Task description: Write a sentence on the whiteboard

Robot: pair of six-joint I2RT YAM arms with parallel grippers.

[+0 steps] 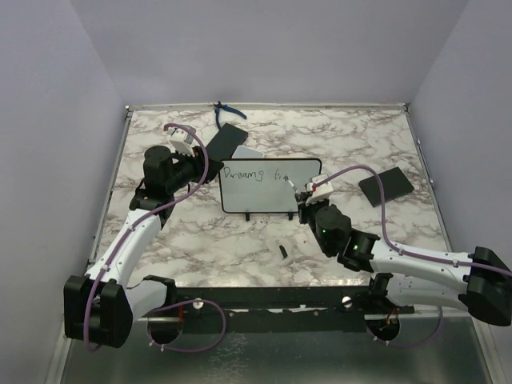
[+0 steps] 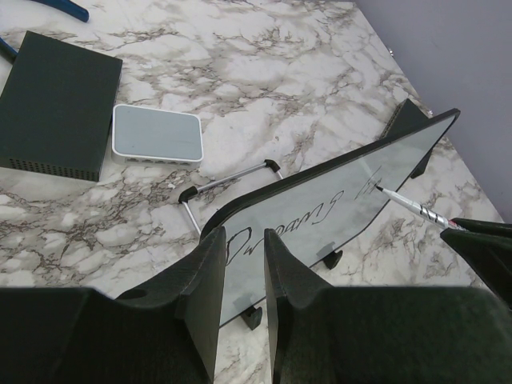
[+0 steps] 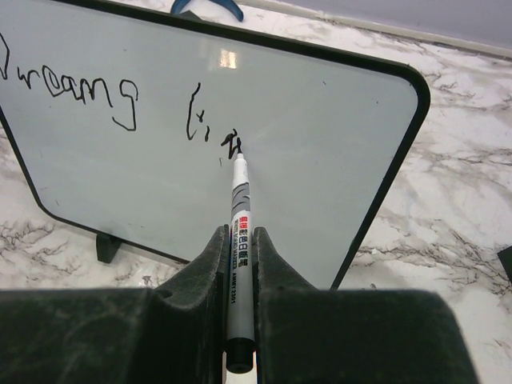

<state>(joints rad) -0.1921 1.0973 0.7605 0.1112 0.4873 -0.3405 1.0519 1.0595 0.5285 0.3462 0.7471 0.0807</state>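
We've got three views. The top cam sits high over the near edge, looking down across the whole table (image 1: 200, 240) from far off. The left wrist cam peers along the board (image 2: 336, 200) from its left end, close up. The right wrist cam faces it square-on, super close. All three share the board; both wrist cams catch the pen (image 3: 240, 216).

At middle of table (image 1: 200, 240): whiteboard (image 1: 270, 188), upright; left claw (image 2: 244, 244) on its left edge; right claw (image 3: 238, 240) with marker (image 3: 238, 204) in front, tip on board face; pad (image 2: 156, 134), flat box (image 2: 56, 104) behind; slab (image 1: 386, 186) to right.
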